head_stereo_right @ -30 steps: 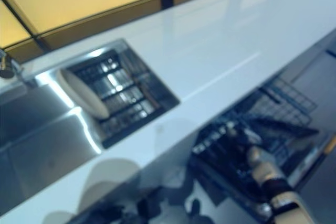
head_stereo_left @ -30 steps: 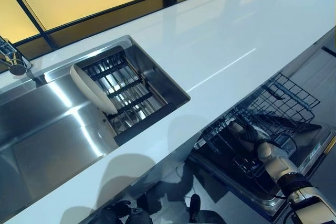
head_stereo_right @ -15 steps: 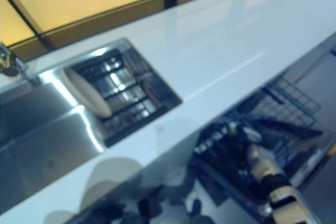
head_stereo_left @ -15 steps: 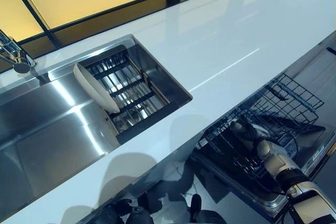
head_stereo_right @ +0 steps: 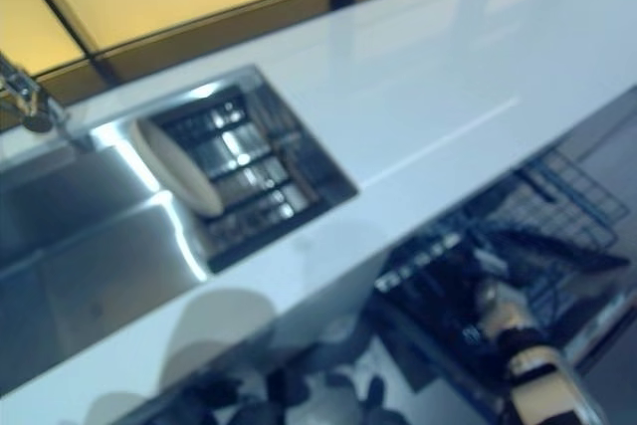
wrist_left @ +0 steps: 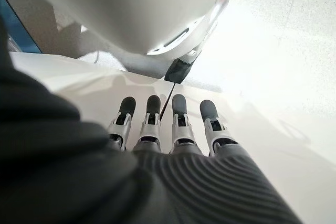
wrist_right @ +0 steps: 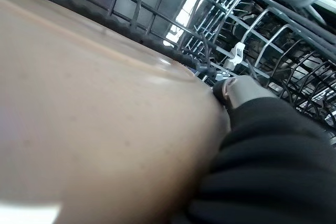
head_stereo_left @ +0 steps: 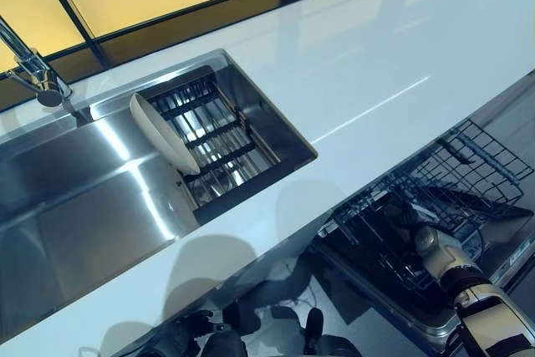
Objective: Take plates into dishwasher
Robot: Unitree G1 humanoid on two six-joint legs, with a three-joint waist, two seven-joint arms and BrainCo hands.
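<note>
Shift: right hand [head_stereo_left: 422,240] is seen lower in the rack [head_stereo_left: 468,165], lower right, than before.
Right hand: closed on a tan plate [wrist_right: 94,114].
Left hand [wrist_left: 173,124]: fingers straight.
Sink [head_stereo_left: 75,206]: second plate [head_stereo_left: 163,133] on edge, upper left.

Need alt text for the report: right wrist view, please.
A tan plate fills most of the right wrist view from very close, with the right robot hand against its edge, one dark-tipped finger showing beside the ribbed cover. Behind them run the dark wire tines of the dishwasher rack.
</note>
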